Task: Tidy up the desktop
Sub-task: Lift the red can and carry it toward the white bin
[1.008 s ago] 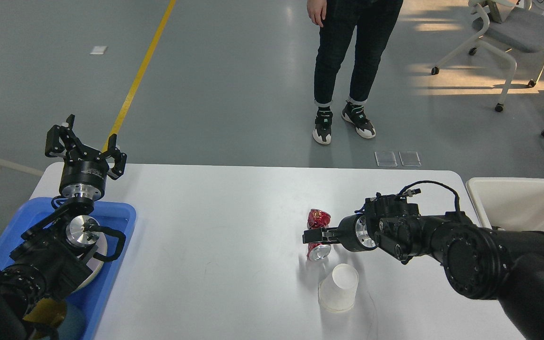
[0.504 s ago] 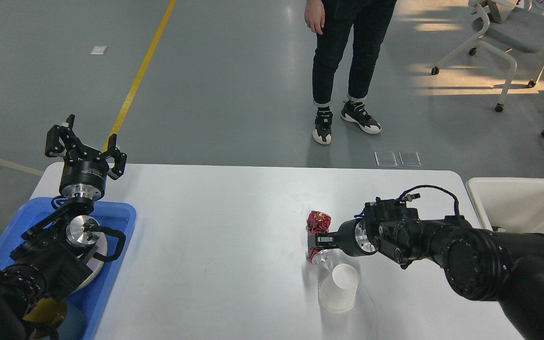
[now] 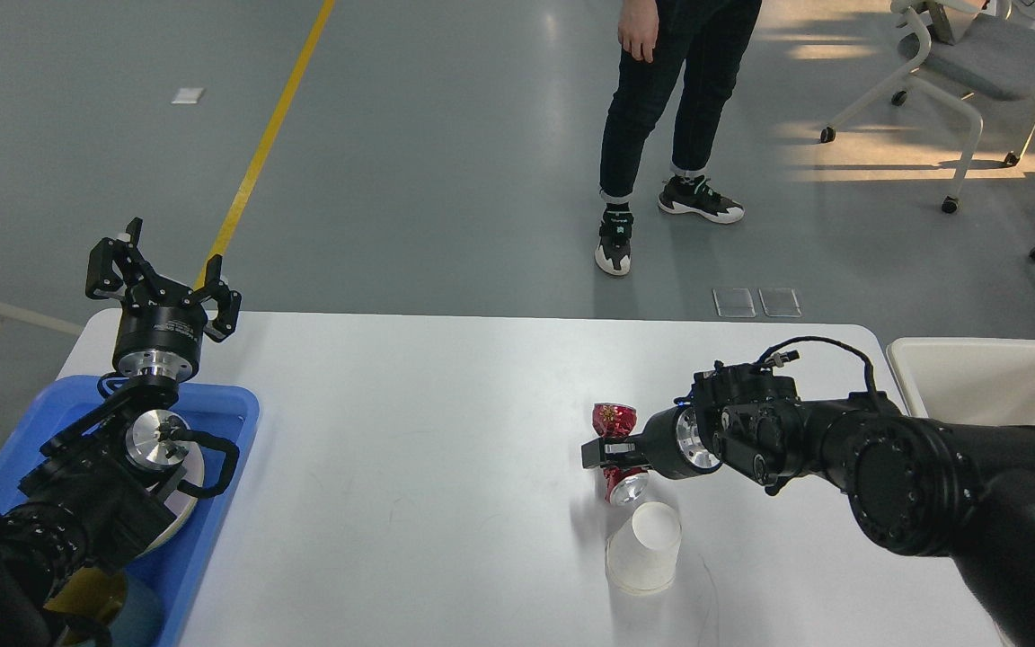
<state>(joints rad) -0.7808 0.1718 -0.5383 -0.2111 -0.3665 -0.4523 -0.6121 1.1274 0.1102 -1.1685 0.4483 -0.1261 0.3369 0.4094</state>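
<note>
Clamping a crushed red can [image 3: 615,449], the right gripper [image 3: 603,452] is seen low over the white desktop [image 3: 410,431], just behind a white cup [image 3: 645,546]. The left gripper [image 3: 163,283] is held spread apart above a blue tray [image 3: 221,422].

White counter [image 3: 410,431] with a blue tray [image 3: 221,422] at its left edge and a cream bin [image 3: 976,377] beside its right edge. Right end effector [image 3: 603,454] closed around a crushed red can [image 3: 614,419] right of center; a white cup [image 3: 645,544] lies just nearer. Left end effector [image 3: 163,283] spread wide above the far-left corner.
</note>
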